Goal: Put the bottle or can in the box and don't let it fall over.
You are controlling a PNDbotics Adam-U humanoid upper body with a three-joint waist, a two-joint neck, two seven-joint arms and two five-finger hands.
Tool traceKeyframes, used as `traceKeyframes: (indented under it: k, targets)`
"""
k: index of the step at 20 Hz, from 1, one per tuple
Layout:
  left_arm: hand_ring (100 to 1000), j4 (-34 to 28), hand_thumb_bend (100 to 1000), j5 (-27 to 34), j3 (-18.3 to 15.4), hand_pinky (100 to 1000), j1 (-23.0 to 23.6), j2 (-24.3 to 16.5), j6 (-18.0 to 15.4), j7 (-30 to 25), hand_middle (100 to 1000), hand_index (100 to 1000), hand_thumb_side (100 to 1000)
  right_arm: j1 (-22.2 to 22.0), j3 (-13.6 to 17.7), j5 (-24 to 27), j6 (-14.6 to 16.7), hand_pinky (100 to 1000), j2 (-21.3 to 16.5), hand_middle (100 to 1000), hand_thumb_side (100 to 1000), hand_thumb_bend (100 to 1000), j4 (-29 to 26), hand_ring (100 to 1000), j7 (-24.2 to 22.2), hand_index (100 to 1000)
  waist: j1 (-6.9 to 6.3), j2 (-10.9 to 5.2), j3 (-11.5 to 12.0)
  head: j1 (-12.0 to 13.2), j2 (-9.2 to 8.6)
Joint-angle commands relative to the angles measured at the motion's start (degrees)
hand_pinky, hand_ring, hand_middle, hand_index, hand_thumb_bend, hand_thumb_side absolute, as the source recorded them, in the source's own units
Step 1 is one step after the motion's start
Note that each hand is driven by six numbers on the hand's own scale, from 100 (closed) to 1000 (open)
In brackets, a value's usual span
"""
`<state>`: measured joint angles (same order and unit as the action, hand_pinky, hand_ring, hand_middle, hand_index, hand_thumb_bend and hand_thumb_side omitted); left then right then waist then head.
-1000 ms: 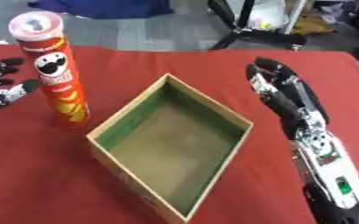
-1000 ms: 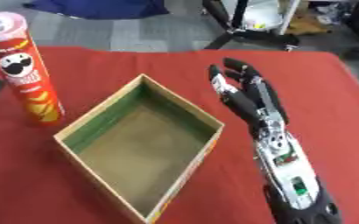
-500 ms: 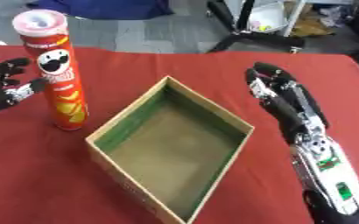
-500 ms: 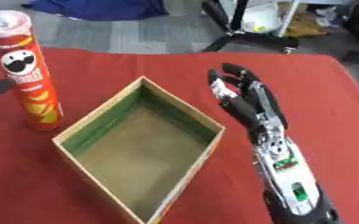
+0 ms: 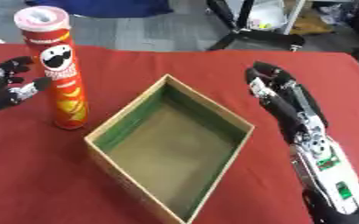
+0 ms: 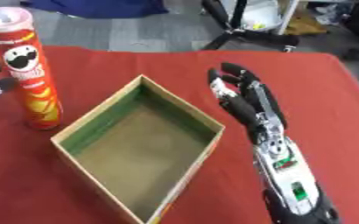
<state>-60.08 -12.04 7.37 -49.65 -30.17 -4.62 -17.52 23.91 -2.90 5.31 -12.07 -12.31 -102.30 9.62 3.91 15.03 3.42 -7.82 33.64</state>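
A: Where do we stand with the can?

B: It's upright at the upper left of the frame, on the red surface just beside the box. Our left robot hand has closed in from the left edge over the last second; its fingers are spread, one fingertip at the can's side, nothing gripped yet.

A: And the right robot hand?

B: Open, fingers curved, right of the box, barely moved. We judge the grasp is about to begin.
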Motion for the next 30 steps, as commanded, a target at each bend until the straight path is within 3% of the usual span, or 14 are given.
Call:
traceKeyframes:
  k: [1, 5, 18, 30]
  targets:
    - [1000, -0.3, 569, -0.99, -0.62, 961, -1.22, -1.65, 0.49, 0.65, 964, 975, 699, 0.66, 0.06, 0.28, 0.13, 808, -0.5, 853, 436, 258, -1.09, 918, -0.16, 826, -0.46, -0.86, 0.02, -0.38, -0.03]
    - [1000, -0.32, 563, -1.3, -0.63, 964, -1.25, -1.86, 0.56, 0.95, 967, 976, 710, 0.61, 0.08, 0.29, 0.14, 808, -0.48, 853, 436, 256, -1.03, 918, -0.21, 825, -0.48, -0.9, 0.07, -0.5, -0.03]
    - [1000, -4.89, 562, 2.91, -0.23, 977, -0.07, -3.52, -0.67, -6.86, 979, 978, 729, -0.02, 0.46, 0.37, -0.01, 809, -0.25, 852, 439, 249, -0.58, 916, 0.14, 824, -0.73, -1.45, 0.34, -1.07, 0.12]
    - [1000, -5.53, 563, 3.45, 0.45, 982, -0.74, -2.44, -0.43, -9.09, 985, 979, 738, -0.13, 0.45, 0.65, -0.13, 810, 0.17, 853, 442, 241, -0.48, 914, 0.19, 824, -0.71, -1.64, 0.05, -1.09, -0.19]
